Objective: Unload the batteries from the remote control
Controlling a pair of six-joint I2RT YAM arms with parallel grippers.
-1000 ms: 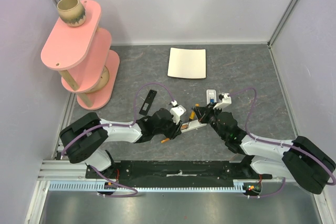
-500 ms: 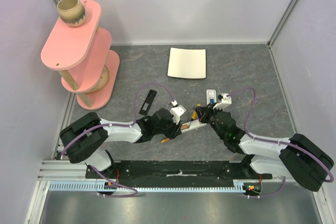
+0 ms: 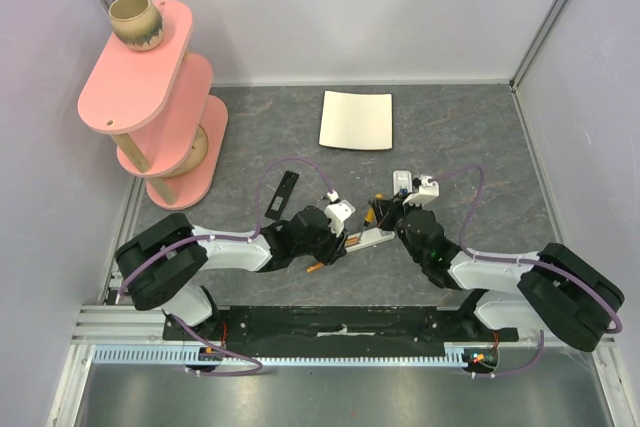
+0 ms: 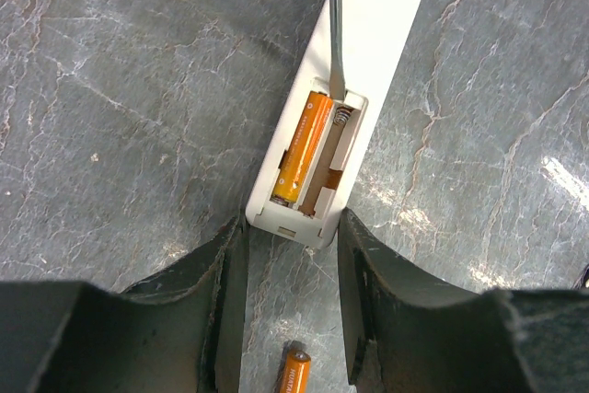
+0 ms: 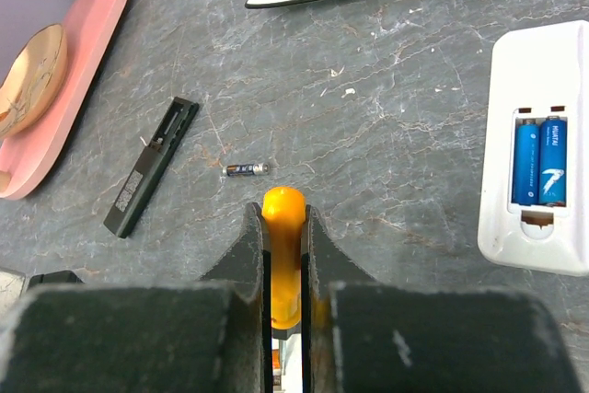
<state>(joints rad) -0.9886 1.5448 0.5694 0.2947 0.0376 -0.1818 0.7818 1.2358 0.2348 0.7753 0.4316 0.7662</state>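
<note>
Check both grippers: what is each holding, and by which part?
Right gripper clamps a screwdriver by its orange handle. Left gripper pinches the remote at its open battery-bay end.

The table (image 4: 138, 89) is grey and marble-veined, matt with a faint sheen where light strikes it. The remote control (image 4: 379, 57) is smooth white plastic, satin rather than glossy. In its bay an orange battery (image 4: 302, 149) has a shiny, foil-like wrap beside a bare metal coil spring (image 4: 342, 118). The screwdriver (image 4: 336, 43) has a thin, dull steel blade and, in the right wrist view, a glossy orange plastic handle. The left tool (image 4: 293, 227) and right tool (image 5: 283, 215) have matt black, slightly grainy plastic fingers. At the far left, the shelf (image 3: 150, 57) is smooth matt pink on pale wooden posts and carries a glazed ceramic mug (image 3: 135, 22).
</note>
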